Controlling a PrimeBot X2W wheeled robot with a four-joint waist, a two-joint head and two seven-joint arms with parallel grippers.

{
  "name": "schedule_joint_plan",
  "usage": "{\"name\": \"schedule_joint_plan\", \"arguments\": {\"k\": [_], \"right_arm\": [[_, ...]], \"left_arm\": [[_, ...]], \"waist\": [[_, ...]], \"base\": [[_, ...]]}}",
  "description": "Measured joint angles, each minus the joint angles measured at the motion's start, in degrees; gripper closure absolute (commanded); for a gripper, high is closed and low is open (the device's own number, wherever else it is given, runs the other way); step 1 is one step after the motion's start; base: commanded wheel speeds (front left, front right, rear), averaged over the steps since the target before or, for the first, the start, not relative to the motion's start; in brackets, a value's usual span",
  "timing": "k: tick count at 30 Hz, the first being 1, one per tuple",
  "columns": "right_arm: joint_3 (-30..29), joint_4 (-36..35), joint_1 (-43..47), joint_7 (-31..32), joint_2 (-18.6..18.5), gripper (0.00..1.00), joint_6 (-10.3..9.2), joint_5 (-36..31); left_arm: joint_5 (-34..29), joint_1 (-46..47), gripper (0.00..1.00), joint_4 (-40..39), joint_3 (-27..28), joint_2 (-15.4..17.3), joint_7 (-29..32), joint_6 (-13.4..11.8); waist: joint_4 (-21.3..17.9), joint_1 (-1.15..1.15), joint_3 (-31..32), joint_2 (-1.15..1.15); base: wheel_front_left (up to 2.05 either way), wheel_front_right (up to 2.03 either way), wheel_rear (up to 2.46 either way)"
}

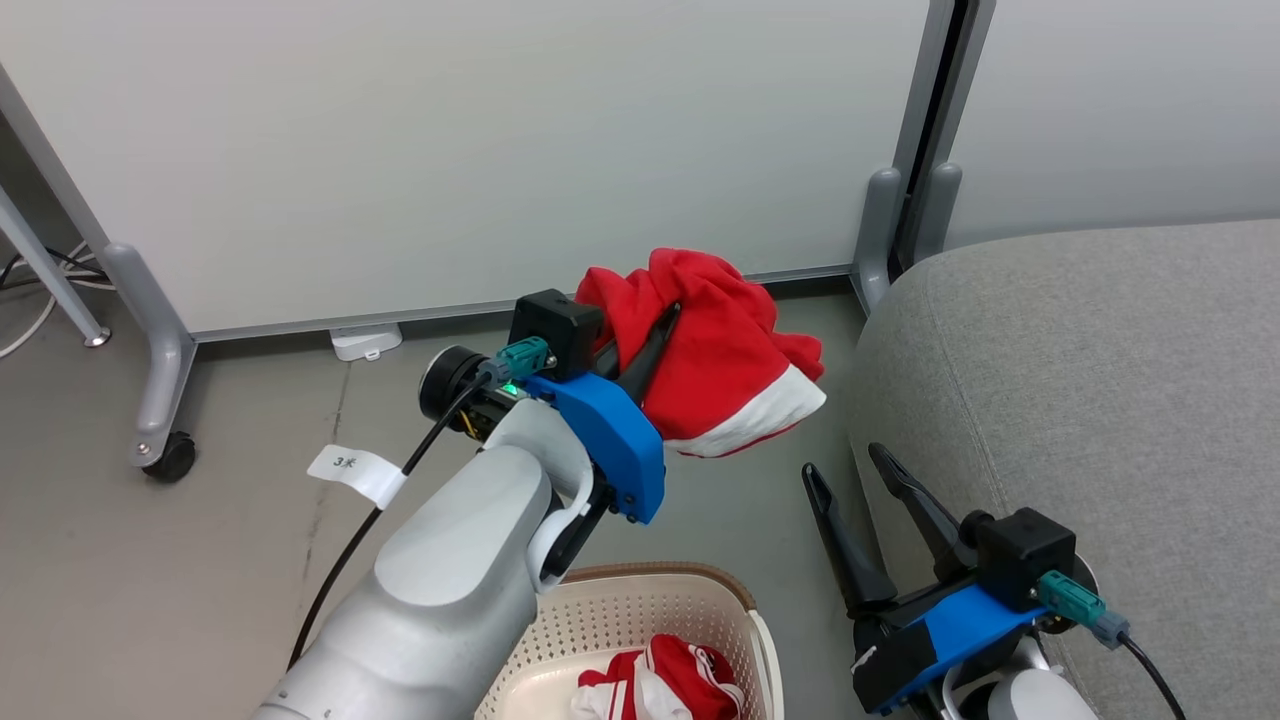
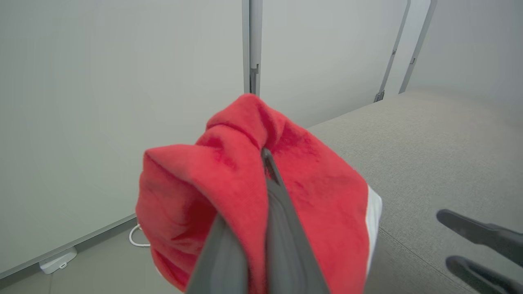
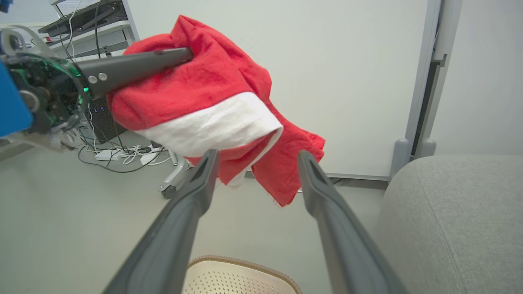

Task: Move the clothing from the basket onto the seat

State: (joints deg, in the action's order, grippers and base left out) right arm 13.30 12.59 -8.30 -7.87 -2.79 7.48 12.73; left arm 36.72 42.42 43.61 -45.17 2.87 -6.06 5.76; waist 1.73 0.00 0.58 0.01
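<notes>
The left pincer (image 1: 672, 312) is raised in the air, and its two dark fingers are pressed together on a red garment (image 1: 720, 370). The cloth is bunched around the fingers and hangs down from them. It has a broad white band along its lower edge. In the left wrist view the tips of the fingers go into a fold of the red cloth.

The garment hangs over the grey floor (image 1: 200, 560), beyond the basket (image 1: 650, 575) and just to the left of the seat (image 1: 1100, 380). It does not touch the seat.

The right pincer (image 1: 845, 462) is lower, close to the rounded edge of the seat. Its fingers stand wide apart and there is nothing between them. In the right wrist view the garment hangs beyond its tips, near them but not touching.

The basket is at the bottom of the head view, partly under the pale left forearm. Inside it lies a striped garment (image 1: 670, 685), red with white stripes.

Behind, white partition panels (image 1: 500, 150) stand on grey feet with a wheel (image 1: 170, 458). A small paper tag (image 1: 355, 470) is fixed on the black cable of the left arm.
</notes>
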Motion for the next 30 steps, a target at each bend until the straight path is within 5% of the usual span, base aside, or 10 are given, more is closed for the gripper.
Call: {"name": "schedule_joint_plan", "arguments": {"k": [13, 30], "right_arm": [[-0.2, 1.6, 0.0, 1.1, 0.0, 0.00, 0.00, -0.3], [4.2, 18.8, -13.2, -1.0, 0.0, 0.00, 0.00, 2.1]], "left_arm": [[4.3, 1.4, 1.00, 0.1, -3.8, 0.0, -0.2, -1.4], [8.5, 3.5, 1.00, -2.1, -8.3, 0.0, -0.3, -1.5]], "waist": [[-0.7, 0.00, -0.5, 0.00], [0.8, 0.00, -1.4, 0.00]], "base": [[0.00, 0.00, 0.00], [0.00, 0.00, 0.00]]}}
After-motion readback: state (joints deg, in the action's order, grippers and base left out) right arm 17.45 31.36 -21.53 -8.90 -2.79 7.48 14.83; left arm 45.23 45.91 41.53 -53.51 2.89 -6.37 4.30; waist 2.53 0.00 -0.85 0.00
